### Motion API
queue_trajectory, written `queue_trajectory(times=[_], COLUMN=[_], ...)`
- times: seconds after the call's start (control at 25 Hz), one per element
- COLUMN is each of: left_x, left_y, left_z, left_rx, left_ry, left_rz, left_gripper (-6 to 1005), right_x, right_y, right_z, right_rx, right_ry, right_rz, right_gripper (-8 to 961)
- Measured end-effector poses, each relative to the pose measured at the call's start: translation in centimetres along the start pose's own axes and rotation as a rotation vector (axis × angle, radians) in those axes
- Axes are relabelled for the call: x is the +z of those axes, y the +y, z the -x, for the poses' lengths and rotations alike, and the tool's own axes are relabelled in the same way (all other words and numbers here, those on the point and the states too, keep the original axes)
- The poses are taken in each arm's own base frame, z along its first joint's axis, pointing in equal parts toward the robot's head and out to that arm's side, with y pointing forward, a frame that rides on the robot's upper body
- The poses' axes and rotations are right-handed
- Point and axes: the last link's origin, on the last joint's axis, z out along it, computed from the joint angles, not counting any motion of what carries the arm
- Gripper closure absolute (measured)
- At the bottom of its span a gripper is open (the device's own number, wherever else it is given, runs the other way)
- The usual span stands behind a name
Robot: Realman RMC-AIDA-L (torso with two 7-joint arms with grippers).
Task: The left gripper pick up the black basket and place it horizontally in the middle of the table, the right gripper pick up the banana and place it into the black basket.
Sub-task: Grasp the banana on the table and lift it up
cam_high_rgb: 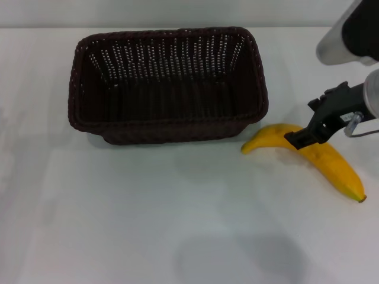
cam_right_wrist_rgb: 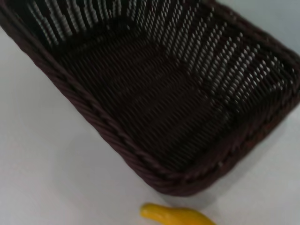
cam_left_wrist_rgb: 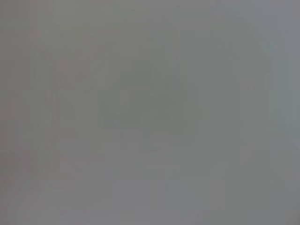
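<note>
Black basket [cam_high_rgb: 169, 84] sits lengthwise across the white desk [cam_high_rgb: 148, 225], upright, nothing inside. Banana [cam_high_rgb: 323, 158] lies on the desk just beside its right end. Right claw [cam_high_rgb: 303, 137] over the banana's middle; open, not gripping it. Left claw out of sight.

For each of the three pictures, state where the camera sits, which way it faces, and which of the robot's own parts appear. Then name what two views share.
Head view: on the robot's head, facing forward and down at the table; shows the basket, the banana and the right tool at the banana.
Left wrist view: on the left arm; only a featureless grey field, no robot part visible.
Right wrist view: on the right arm, facing into the basket; no tool visible.
Shared: head and right wrist views both show the basket and banana.
</note>
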Motion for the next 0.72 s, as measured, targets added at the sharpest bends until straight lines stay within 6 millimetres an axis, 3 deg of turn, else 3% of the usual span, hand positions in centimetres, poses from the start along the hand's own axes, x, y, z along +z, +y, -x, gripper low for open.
queue_trajectory(times=[0.72], left_x=[0.6], left_y=[0.1], left_z=[0.1], left_rx=[-0.003], left_ry=[-0.011], left_rz=[-0.002], left_gripper=[111], right_x=[5.0], right_y=[-1.4], right_z=[-1.9], right_rx=[0.081], right_ry=[0.13], right_rz=[0.021], right_gripper=[146])
